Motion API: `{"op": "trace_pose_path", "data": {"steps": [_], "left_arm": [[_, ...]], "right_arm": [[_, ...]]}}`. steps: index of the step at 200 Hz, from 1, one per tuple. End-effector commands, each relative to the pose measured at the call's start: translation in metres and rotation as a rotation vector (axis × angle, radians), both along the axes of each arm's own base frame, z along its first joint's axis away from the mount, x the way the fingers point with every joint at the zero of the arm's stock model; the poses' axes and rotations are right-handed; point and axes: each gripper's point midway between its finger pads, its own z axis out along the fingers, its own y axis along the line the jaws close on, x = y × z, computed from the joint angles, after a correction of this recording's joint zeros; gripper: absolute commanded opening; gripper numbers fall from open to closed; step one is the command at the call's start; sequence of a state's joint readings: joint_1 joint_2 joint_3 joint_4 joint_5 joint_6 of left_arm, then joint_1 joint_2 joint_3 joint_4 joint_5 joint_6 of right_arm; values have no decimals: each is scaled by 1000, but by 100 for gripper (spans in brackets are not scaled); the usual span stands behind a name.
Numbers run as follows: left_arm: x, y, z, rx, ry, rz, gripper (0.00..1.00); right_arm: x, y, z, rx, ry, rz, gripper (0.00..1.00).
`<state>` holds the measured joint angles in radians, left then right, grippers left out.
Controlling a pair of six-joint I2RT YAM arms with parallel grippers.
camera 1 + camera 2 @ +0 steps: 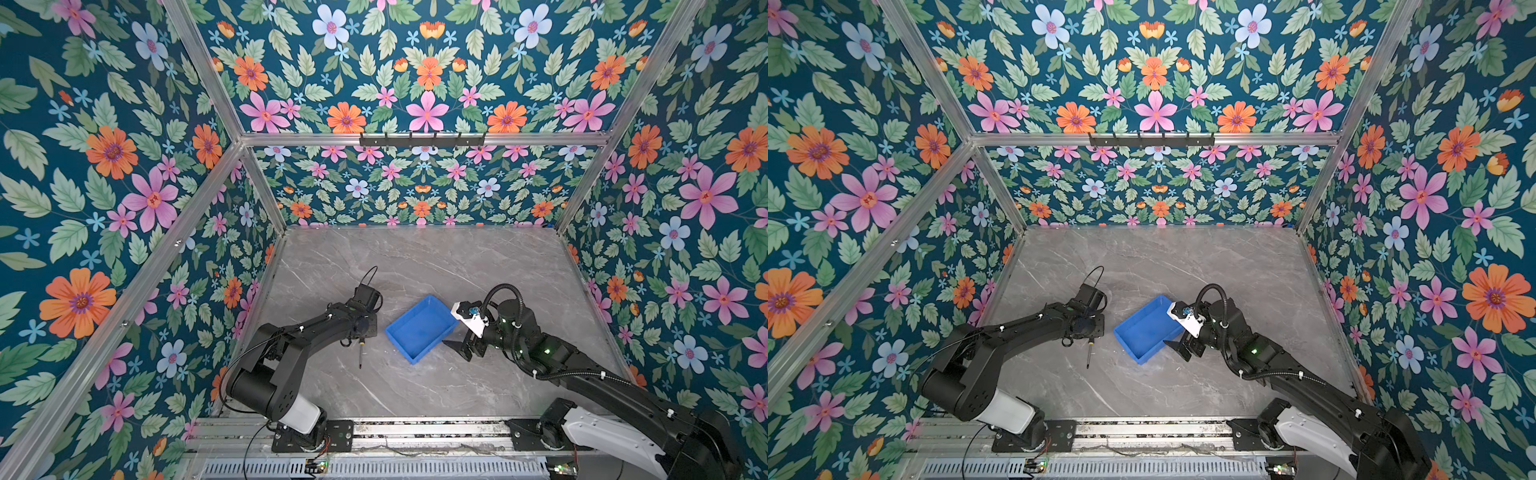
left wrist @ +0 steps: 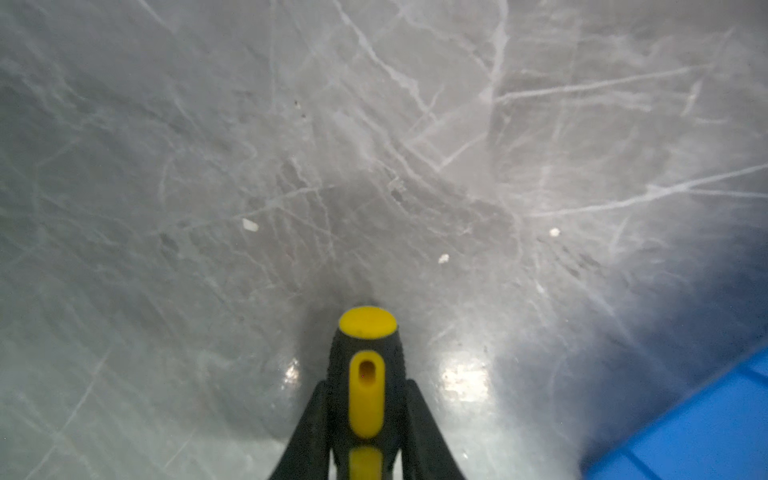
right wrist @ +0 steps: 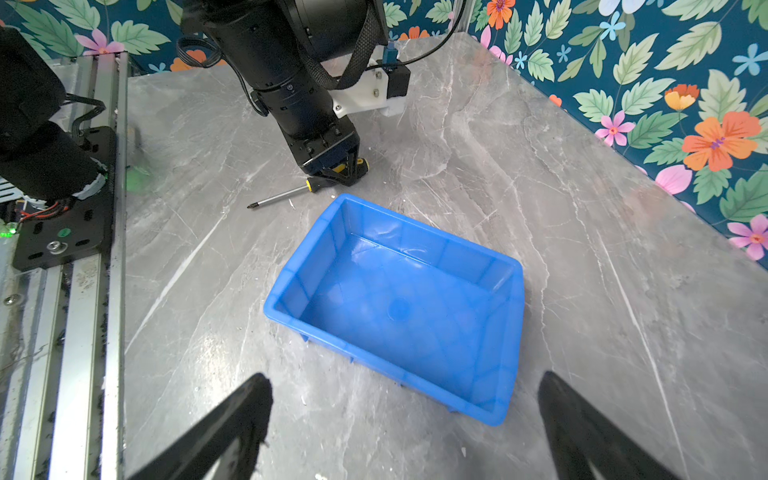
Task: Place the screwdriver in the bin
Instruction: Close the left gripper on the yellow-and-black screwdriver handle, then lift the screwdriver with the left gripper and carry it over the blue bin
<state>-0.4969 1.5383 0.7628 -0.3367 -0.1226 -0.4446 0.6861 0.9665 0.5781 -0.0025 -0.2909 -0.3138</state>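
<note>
The screwdriver (image 1: 361, 354) lies on the grey marble table, left of the bin, its thin silver shaft (image 3: 277, 194) pointing toward the front rail. My left gripper (image 2: 366, 386) is shut on its yellow-and-black handle (image 2: 365, 374), with one black finger on each side; the right wrist view shows this grip (image 3: 340, 170) low over the table. The blue bin (image 1: 419, 328) (image 1: 1148, 328) stands empty, turned at an angle, between the two arms. My right gripper (image 3: 403, 384) (image 1: 459, 349) is open with nothing between its fingers, hovering just off the bin's near right corner (image 3: 496, 415).
An aluminium rail (image 3: 83, 332) with the arm mounts runs along the table's front edge. Small white crumbs (image 2: 250, 225) dot the marble near the screwdriver. Floral walls close the table in on three sides.
</note>
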Motion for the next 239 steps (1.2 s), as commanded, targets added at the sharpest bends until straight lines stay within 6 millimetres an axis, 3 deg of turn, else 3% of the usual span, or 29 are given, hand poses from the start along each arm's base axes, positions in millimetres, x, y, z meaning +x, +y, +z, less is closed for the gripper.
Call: {"op": "trace_pose_path", "data": {"steps": [1,77,139,179,215,239], "left_arm": [[-2,6,0,25,4,11,19],[12,2,30,32,-58,-13,16],[48,-32,100,-3,-194,-131,15],[72,-77,136,-15,-253,-256,15],[72,-130,147,-32,-257,-390,15],[63,-164,142,-54,-241,-479,15]], "right_arm": [[1,-1,2,-3,-22,-1,99],[2,-7,5,-10,-38,-31,99],[-2,-37,17,-40,-102,-79,99],[-7,-56,33,-90,-146,-98,99],[-13,-70,41,-112,-167,-130,99],[-18,-76,42,-118,-167,-143,99]]}}
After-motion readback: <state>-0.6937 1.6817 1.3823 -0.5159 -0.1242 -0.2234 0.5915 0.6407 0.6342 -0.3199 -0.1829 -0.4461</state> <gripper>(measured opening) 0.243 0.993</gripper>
